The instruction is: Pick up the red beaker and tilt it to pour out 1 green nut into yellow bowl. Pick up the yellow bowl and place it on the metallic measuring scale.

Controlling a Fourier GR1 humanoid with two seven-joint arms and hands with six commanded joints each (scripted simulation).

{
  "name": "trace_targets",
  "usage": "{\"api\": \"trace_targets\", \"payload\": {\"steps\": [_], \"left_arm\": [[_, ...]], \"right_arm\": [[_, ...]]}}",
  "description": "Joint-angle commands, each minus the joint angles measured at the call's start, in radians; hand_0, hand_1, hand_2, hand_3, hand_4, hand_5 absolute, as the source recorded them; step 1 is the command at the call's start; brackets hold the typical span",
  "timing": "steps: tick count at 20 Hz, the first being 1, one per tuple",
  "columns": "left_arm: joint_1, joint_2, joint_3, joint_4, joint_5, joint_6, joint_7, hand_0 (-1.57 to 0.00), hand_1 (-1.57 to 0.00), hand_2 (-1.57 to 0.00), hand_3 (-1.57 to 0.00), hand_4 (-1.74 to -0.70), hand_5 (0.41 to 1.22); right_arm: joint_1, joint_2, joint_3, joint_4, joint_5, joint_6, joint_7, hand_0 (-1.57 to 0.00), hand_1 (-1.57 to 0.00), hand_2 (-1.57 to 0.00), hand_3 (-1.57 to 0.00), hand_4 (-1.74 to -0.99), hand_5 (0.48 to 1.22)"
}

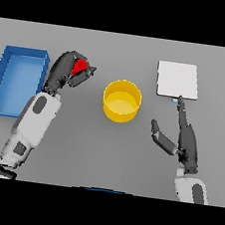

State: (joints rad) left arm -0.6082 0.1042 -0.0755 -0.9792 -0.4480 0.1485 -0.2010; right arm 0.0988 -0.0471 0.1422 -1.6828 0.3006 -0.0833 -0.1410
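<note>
My left hand (67,71) is curled round the red beaker (80,67), holding it left of the yellow bowl (121,101). Only a small red part of the beaker shows between the fingers. No green nut is visible. The bowl stands upright in the middle of the table, and its inside looks plain yellow. The metallic measuring scale (177,80), a flat pale square, lies at the back right. My right hand (186,140) rests open to the right of the bowl, fingers straight and pointing toward the scale's near edge, thumb spread toward the bowl.
A blue tray (17,79) lies at the far left, just beside my left forearm. A gap of grey table (114,155) separates the bowl from both hands.
</note>
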Motion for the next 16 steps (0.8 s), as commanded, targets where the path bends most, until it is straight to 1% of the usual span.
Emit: {"api": "trace_targets", "payload": {"steps": [1, 3, 5, 6, 7, 8, 10, 12, 13, 14, 15, 16], "left_arm": [[-0.002, 0.015, -0.034, -0.017, -0.038, -0.012, 0.025, -1.56, -1.56, -1.56, -1.55, -1.74, 1.136], [-0.004, 0.031, -0.073, -0.043, -0.078, -0.036, 0.059, -1.56, -1.56, -1.56, -1.55, -1.74, 1.127], [-0.009, 0.040, -0.094, -0.060, -0.096, -0.054, 0.085, -1.56, -1.56, -1.56, -1.55, -1.74, 1.128], [-0.009, 0.040, -0.104, -0.063, -0.104, -0.061, 0.095, -1.56, -1.56, -1.56, -1.55, -1.74, 1.136], [-0.021, 0.054, -0.127, -0.065, -0.130, -0.077, 0.107, -1.56, -1.56, -1.56, -1.56, -1.74, 1.144], [-0.050, 0.067, -0.153, -0.061, -0.167, -0.091, 0.136, -1.56, -1.56, -1.56, -1.56, -1.74, 1.149], [-0.115, 0.103, -0.220, -0.043, -0.251, -0.132, 0.165, -1.57, -1.57, -1.57, -1.56, -1.74, 1.153], [-0.168, 0.123, -0.298, -0.020, -0.329, -0.181, 0.159, -1.57, -1.57, -1.57, -1.57, -1.74, 1.177], [-0.202, 0.137, -0.329, -0.003, -0.365, -0.211, 0.167, -1.57, -1.57, -1.57, -1.57, -1.74, 1.186], [-0.231, 0.144, -0.359, 0.009, -0.395, -0.238, 0.166, -1.57, -1.57, -1.57, -1.57, -1.74, 1.193], [-0.257, 0.146, -0.399, 0.035, -0.431, -0.265, 0.158, -1.57, -1.57, -1.57, -1.57, -1.74, 1.199], [-0.290, 0.148, -0.430, 0.059, -0.463, -0.291, 0.158, -1.57, -1.57, -1.57, -1.57, -1.69, 1.203]], "right_arm": [[-0.010, -0.003, -0.007, -0.003, -0.001, -0.004, 0.013, 0.00, 0.00, 0.00, 0.00, -1.092, 0.661], [0.002, 0.001, -0.004, -0.015, -0.013, 0.004, 0.005, 0.00, 0.00, 0.00, 0.00, -1.092, 0.667], [-0.005, -0.002, -0.001, 0.006, 0.005, -0.002, 0.017, 0.00, 0.00, 0.00, 0.00, -1.092, 0.665], [-0.008, -0.002, -0.005, 0.011, -0.001, 0.001, 0.023, 0.00, 0.00, 0.00, 0.00, -1.092, 0.664], [-0.001, -0.001, -0.003, -0.005, -0.004, 0.002, 0.010, 0.00, 0.00, 0.00, 0.00, -1.096, 0.666], [0.004, -0.005, 0.001, -0.021, -0.010, 0.013, 0.005, 0.00, 0.00, 0.00, 0.00, -1.096, 0.670], [-0.003, -0.004, 0.001, -0.020, -0.019, 0.022, 0.011, 0.00, 0.00, 0.00, 0.00, -1.069, 0.685], [-0.001, -0.006, 0.004, -0.019, -0.009, 0.019, 0.011, 0.00, 0.00, 0.00, 0.00, -1.056, 0.692], [0.002, -0.002, 0.006, -0.015, -0.006, 0.017, 0.011, 0.00, 0.00, 0.00, 0.00, -1.054, 0.691], [0.012, -0.003, 0.008, -0.025, -0.002, 0.013, -0.005, 0.00, 0.00, 0.00, 0.00, -1.062, 0.691], [0.002, -0.005, 0.002, -0.024, -0.005, 0.012, 0.008, 0.00, 0.00, 0.00, 0.00, -1.068, 0.689], [0.000, -0.002, 0.007, -0.023, -0.002, 0.012, 0.012, 0.00, 0.00, 0.00, 0.00, -1.070, 0.686]]}}
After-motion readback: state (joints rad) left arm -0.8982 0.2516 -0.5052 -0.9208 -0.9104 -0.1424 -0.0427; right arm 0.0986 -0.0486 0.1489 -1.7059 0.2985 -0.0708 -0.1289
